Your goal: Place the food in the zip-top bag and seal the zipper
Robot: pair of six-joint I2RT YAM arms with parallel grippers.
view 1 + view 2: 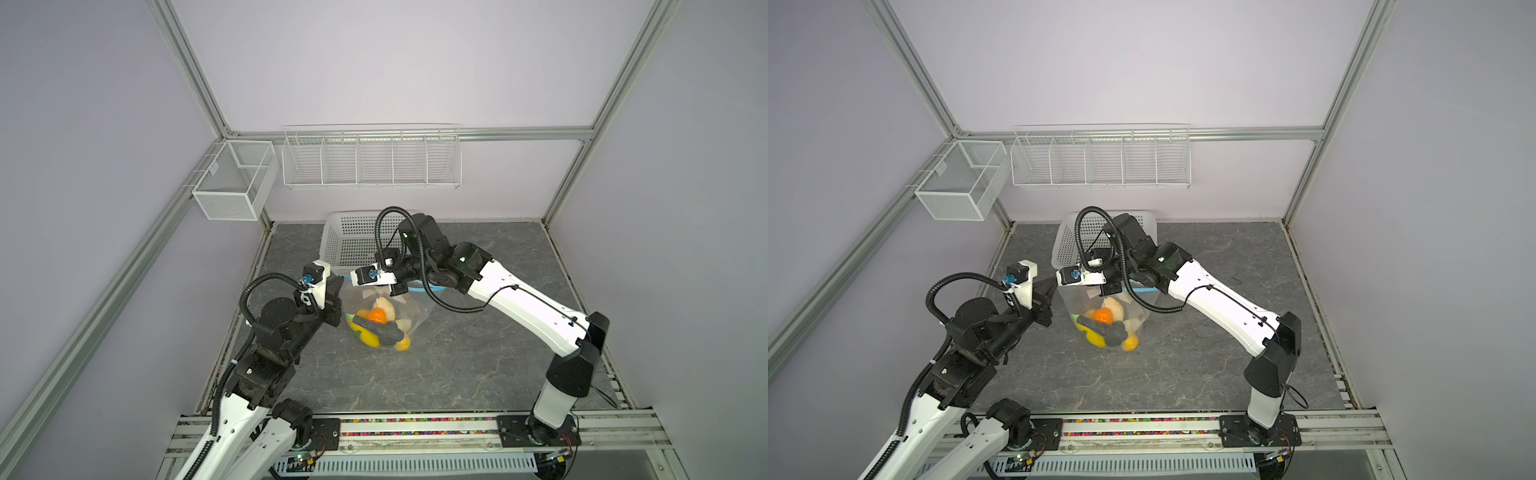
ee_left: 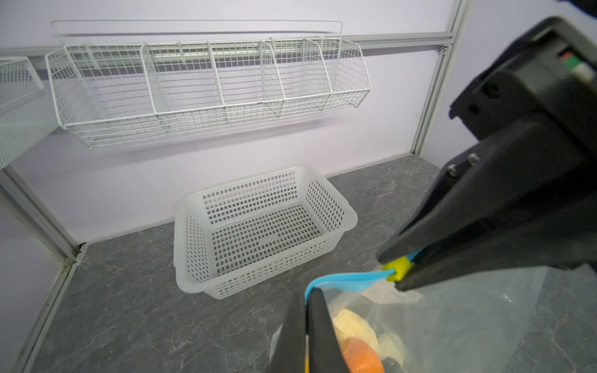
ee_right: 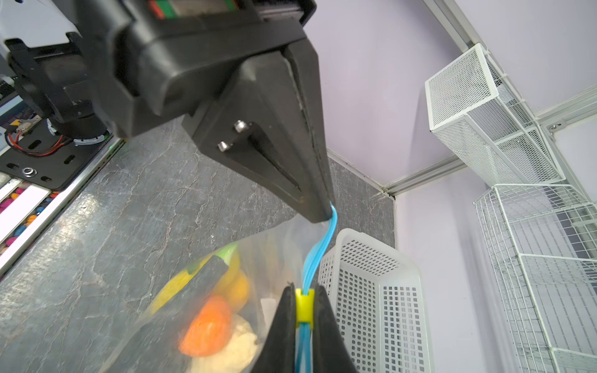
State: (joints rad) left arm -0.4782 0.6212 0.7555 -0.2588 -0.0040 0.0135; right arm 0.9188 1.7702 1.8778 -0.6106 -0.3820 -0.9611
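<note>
The clear zip-top bag sits mid-table with its blue zipper edge held up between both grippers. The food lies inside it: orange, yellow, beige and black pieces. My left gripper is shut on the zipper's end at the bag's corner. My right gripper is shut on the yellow slider tab, a short way along the strip from the left gripper.
A white perforated basket stands behind the bag near the back wall. White wire racks hang on the back wall and a mesh box on the left frame.
</note>
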